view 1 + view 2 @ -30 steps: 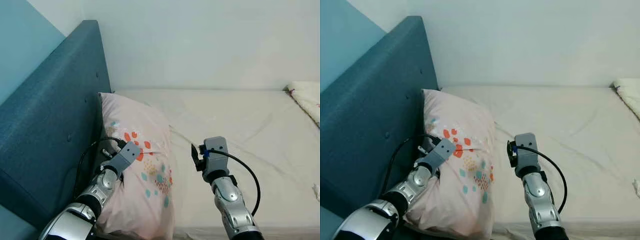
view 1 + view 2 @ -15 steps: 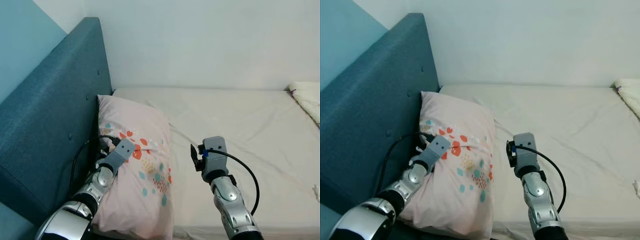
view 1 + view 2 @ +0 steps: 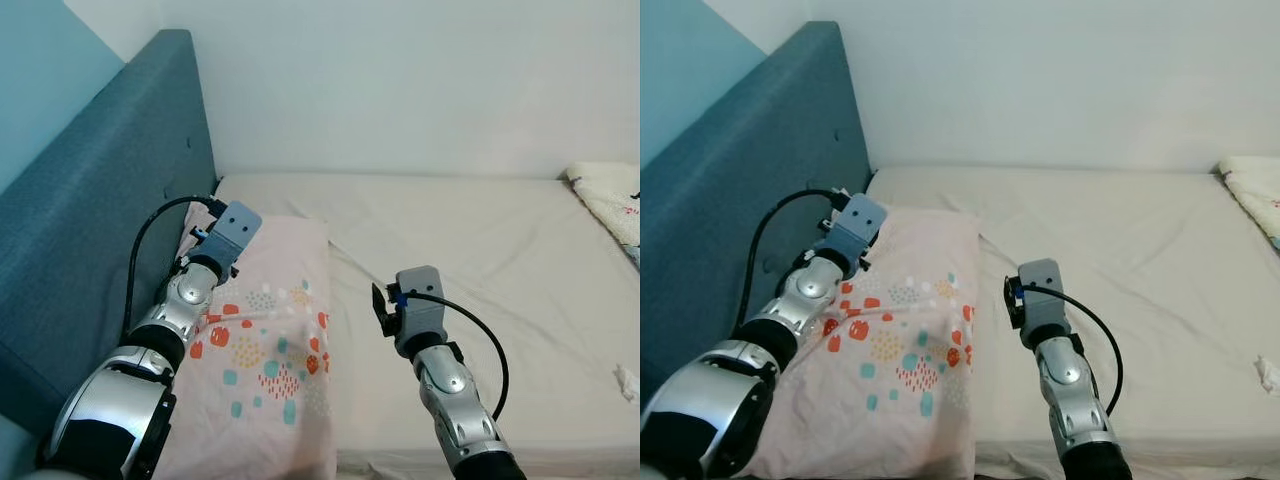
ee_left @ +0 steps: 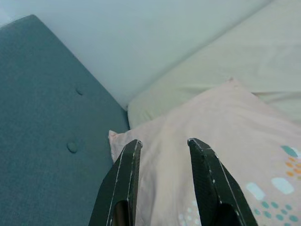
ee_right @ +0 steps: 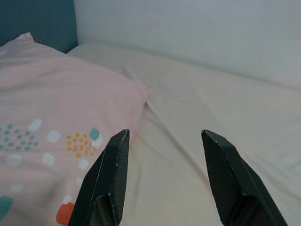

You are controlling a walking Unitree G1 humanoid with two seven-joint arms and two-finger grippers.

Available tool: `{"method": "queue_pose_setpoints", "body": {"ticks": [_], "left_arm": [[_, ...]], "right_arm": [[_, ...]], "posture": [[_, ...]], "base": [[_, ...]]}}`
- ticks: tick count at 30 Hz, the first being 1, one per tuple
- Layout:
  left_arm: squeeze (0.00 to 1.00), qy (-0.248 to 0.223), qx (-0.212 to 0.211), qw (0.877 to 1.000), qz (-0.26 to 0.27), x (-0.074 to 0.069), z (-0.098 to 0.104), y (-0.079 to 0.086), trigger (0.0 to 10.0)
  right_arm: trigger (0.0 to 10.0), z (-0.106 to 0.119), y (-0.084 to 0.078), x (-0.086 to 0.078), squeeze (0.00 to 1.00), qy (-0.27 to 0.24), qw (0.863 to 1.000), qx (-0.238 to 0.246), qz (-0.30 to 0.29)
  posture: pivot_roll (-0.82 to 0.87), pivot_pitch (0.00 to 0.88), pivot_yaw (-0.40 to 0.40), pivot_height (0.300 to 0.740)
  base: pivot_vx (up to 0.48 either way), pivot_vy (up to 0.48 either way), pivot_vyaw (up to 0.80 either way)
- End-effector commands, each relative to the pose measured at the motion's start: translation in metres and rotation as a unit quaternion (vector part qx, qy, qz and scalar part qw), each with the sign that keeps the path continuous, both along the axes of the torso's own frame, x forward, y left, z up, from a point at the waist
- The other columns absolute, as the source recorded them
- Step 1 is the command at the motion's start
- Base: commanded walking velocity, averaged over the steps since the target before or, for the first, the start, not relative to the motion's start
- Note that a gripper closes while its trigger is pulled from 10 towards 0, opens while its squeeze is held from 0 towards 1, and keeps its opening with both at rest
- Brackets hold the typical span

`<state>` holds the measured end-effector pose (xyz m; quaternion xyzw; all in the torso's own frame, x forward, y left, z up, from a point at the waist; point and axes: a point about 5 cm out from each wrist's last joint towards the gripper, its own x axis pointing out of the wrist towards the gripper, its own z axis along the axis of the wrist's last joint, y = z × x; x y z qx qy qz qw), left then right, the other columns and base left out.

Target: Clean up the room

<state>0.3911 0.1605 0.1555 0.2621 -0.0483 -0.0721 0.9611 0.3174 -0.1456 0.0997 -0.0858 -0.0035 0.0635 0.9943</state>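
A pale wall rises behind the bed, whose cream sheet lies bare across most of the mattress. A blue padded headboard runs along the robot's left side of the bed. A pink pillow with coloured spots lies flat on the bed, just beside the headboard, one corner near the wall. A folded patterned blanket sits at the far right edge of the bed, well apart from the pillow.

The left pincer hangs over the pillow's upper end near the headboard, fingers parted and holding nothing. The right pincer hovers above the sheet just beside the pillow's right edge, fingers spread wide and empty.
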Motion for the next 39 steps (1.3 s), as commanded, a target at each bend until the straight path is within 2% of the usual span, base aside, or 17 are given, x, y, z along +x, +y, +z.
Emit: {"method": "queue_pose_setpoints", "body": {"ticks": [1,3,4,5,6,8,9,11,13,16,19,23,25,32,39], "left_arm": [[0.0,0.004,-0.025,1.0,-0.012,-0.002,0.0,0.006,10.0],[0.0,0.014,-0.071,0.996,-0.041,-0.004,-0.002,0.004,10.0],[0.0,0.014,-0.071,0.996,-0.041,-0.004,-0.002,0.004,10.0],[0.0,0.03,-0.15,0.986,-0.069,-0.012,-0.012,0.001,10.0],[0.0,0.03,-0.15,0.986,-0.069,-0.012,-0.012,0.001,10.0],[0.0,0.028,-0.237,0.97,-0.043,-0.022,-0.024,0.002,10.0],[0.0,0.032,-0.261,0.965,-0.001,-0.031,-0.037,0.005,10.0],[0.0,0.02,-0.27,0.962,0.025,-0.041,-0.044,0.008,10.0],[0.0,0.028,-0.286,0.956,0.053,-0.048,-0.051,0.012,10.0],[0.0,0.034,-0.284,0.957,0.051,-0.056,-0.055,0.012,10.0],[0.0,0.038,-0.268,0.962,0.022,-0.063,-0.057,0.009,10.0],[0.0,0.039,-0.264,0.964,0.01,-0.067,-0.058,0.005,10.0],[0.0,0.059,-0.266,0.962,-0.005,-0.072,-0.059,-0.004,10.0],[0.0,0.087,-0.257,0.962,0.001,-0.075,-0.062,-0.015,10.0],[0.0,0.1,-0.238,0.966,-0.003,-0.076,-0.063,-0.019,10.0]], "right_arm": [[10.0,-0.005,0.0,-0.001,0.0,0.007,1.0,0.004,-0.002],[10.0,-0.008,0.001,-0.002,0.0,0.012,1.0,0.007,0.0],[10.0,-0.008,0.001,-0.002,0.0,0.012,1.0,0.007,0.0],[10.0,-0.013,0.004,-0.005,0.0,0.021,1.0,0.015,0.001],[10.0,-0.013,0.004,-0.005,0.0,0.021,1.0,0.015,0.001],[10.0,-0.017,0.005,-0.007,0.0,0.027,0.999,0.028,-0.004],[10.0,-0.02,0.005,-0.009,0.0,0.029,0.999,0.034,-0.007],[10.0,-0.02,0.005,-0.011,0.0,0.028,0.999,0.037,-0.008],[10.0,-0.02,0.004,-0.012,0.0,0.025,0.999,0.039,-0.008],[10.0,-0.02,0.004,-0.014,0.0,0.023,0.999,0.039,-0.005],[10.0,-0.02,0.005,-0.014,0.0,0.021,0.999,0.041,-0.001],[10.0,-0.019,0.005,-0.014,0.0,0.018,0.999,0.046,-0.001],[10.0,-0.019,0.004,-0.013,0.0,0.021,0.998,0.058,-0.011],[10.0,-0.02,0.002,-0.012,0.0,0.029,0.997,0.07,-0.017],[10.0,-0.023,-0.003,-0.012,0.0,0.04,0.996,0.073,-0.024]], "posture": [[-0.03,0.039,-0.046,0.74],[-0.02,0.021,-0.039,0.74],[-0.02,0.021,-0.039,0.74],[-0.01,0.014,-0.036,0.74],[-0.01,0.014,-0.036,0.74],[-0.01,0.0,-0.03,0.74],[-0.01,0.0,-0.026,0.74],[-0.01,0.0,-0.027,0.74],[0.0,0.0,-0.034,0.74],[0.01,0.0,-0.047,0.74],[0.02,0.0,-0.058,0.74],[0.02,0.0,-0.059,0.74],[0.02,0.0,-0.057,0.74],[0.01,0.0,-0.045,0.74],[0.01,0.0,-0.038,0.74]], "base": [[0.0,0.0,0.0],[0.0,0.0,0.0],[0.0,0.0,0.0],[0.0,0.0,0.0],[0.0,0.0,0.0],[0.0,0.0,0.0],[0.0,0.0,0.0],[0.0,0.0,0.0],[0.0,0.0,0.0],[0.0,0.0,0.0],[0.0,0.0,0.0],[0.0,0.0,0.0],[0.0,0.0,0.0],[0.0,0.0,-0.72],[0.0,0.0,0.0]]}}
